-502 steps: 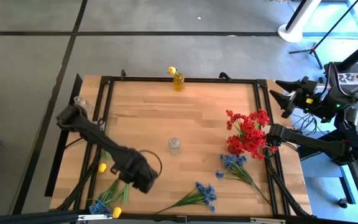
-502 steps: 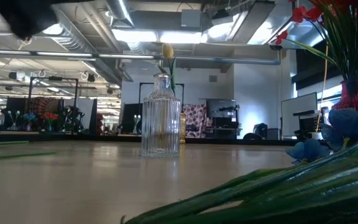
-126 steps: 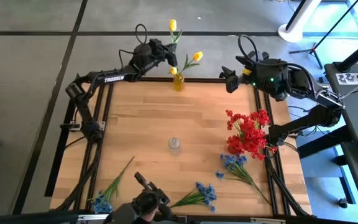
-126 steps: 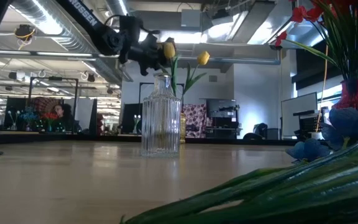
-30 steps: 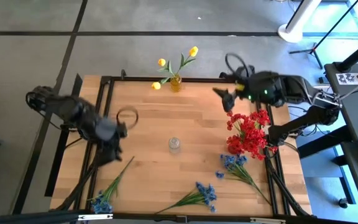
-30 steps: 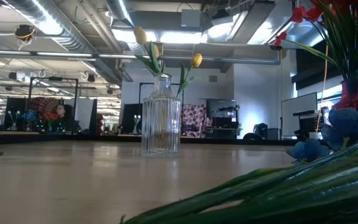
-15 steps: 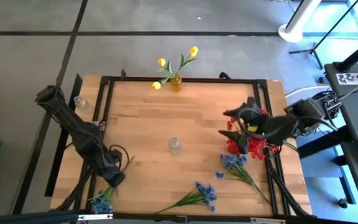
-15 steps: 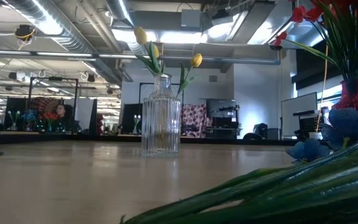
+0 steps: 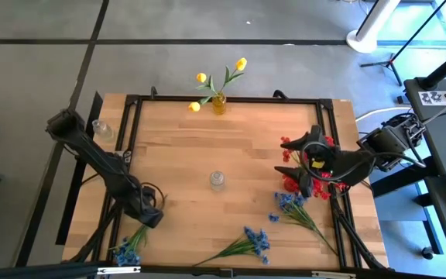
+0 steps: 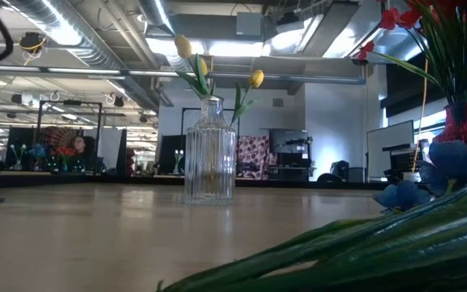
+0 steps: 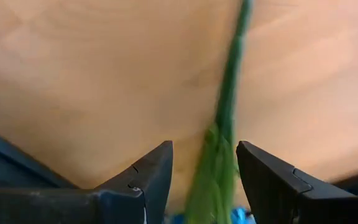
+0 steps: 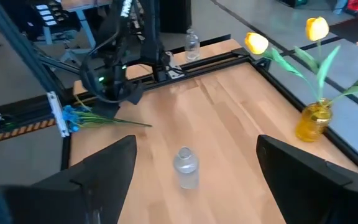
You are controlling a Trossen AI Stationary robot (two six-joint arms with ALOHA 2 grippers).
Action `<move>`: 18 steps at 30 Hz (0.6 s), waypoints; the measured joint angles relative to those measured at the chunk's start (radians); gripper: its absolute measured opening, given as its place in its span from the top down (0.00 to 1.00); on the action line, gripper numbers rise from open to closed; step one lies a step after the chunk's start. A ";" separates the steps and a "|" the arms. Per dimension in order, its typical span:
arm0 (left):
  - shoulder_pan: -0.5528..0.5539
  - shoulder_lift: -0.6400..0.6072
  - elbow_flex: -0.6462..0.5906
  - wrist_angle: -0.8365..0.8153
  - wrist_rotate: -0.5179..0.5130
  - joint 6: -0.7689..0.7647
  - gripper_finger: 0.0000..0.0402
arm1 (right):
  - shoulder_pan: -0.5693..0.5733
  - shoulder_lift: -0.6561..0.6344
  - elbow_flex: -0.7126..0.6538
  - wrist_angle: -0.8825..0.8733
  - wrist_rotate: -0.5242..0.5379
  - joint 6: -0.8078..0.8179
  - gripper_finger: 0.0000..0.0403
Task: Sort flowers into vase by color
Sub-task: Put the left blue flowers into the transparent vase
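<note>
My left gripper (image 9: 152, 218) is open and low over the table's near-left corner. In the left wrist view it (image 11: 204, 146) straddles the green stem (image 11: 229, 93) of a blue sprig (image 9: 126, 249) lying flat; I see no touch. My right gripper (image 9: 300, 164) is wide open above the red flowers (image 9: 310, 164), which stand in a red vase (image 10: 460, 126) at the right edge. Yellow tulips (image 9: 221, 77) stand in a yellow vase (image 12: 316, 121) at the far edge. A clear vase (image 9: 217, 180) stands at the table's middle.
Two more blue sprigs lie flat on the table: one near the near edge (image 9: 248, 244), one near the red vase (image 9: 294, 205). A small clear bottle (image 9: 99, 129) stands beside the table's left frame. A black frame (image 9: 231, 99) rims the tabletop.
My left gripper has moved left and down onto the blue sprig at the near-left corner. My right gripper has swung from the far right of the table toward the near edge, ending above the red flowers. Two yellow tulips have gone from the table into the yellow vase; the other flowers and the vases have stayed put.
</note>
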 joint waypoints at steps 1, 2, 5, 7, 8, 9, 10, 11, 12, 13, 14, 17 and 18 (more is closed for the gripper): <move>0.000 0.021 0.000 0.001 0.000 0.011 0.56 | -0.007 0.000 0.000 -0.009 0.003 0.000 0.18; 0.000 0.042 0.000 0.008 0.002 0.020 0.56 | -0.015 0.000 0.000 -0.017 0.003 -0.001 0.18; 0.000 0.108 0.000 0.051 0.020 0.053 0.59 | -0.036 -0.003 0.000 -0.041 0.001 -0.001 0.18; 0.000 0.139 0.003 0.072 0.031 0.072 0.63 | -0.060 -0.008 0.000 -0.051 0.000 -0.002 0.18; 0.000 0.151 0.004 0.081 0.033 0.078 0.66 | -0.070 -0.011 0.000 -0.059 -0.003 -0.003 0.18; 0.000 0.156 0.004 0.087 0.036 0.078 0.69 | -0.079 -0.015 0.000 -0.065 -0.009 -0.003 0.18; 0.000 0.157 0.005 0.091 0.035 0.078 0.72 | -0.089 -0.018 0.000 -0.068 -0.017 -0.003 0.18; -0.001 0.157 0.005 0.093 0.028 0.079 0.76 | -0.097 -0.022 0.000 -0.072 -0.020 -0.003 0.18; -0.002 0.153 0.005 0.092 0.021 0.081 0.81 | -0.105 -0.024 0.000 -0.077 -0.022 -0.003 0.18; -0.002 0.146 0.006 0.085 0.013 0.085 0.85 | -0.112 -0.026 0.000 -0.080 -0.023 -0.004 0.18; -0.002 0.140 0.014 0.068 0.004 0.092 0.90 | -0.118 -0.030 0.000 -0.082 -0.024 -0.004 0.18; 0.002 0.111 0.053 -0.037 -0.084 0.120 0.97 | -0.123 -0.039 0.000 -0.081 -0.027 -0.026 0.18; 0.008 0.095 0.075 -0.082 -0.112 0.130 0.96 | -0.123 -0.042 0.000 -0.080 -0.021 -0.033 0.18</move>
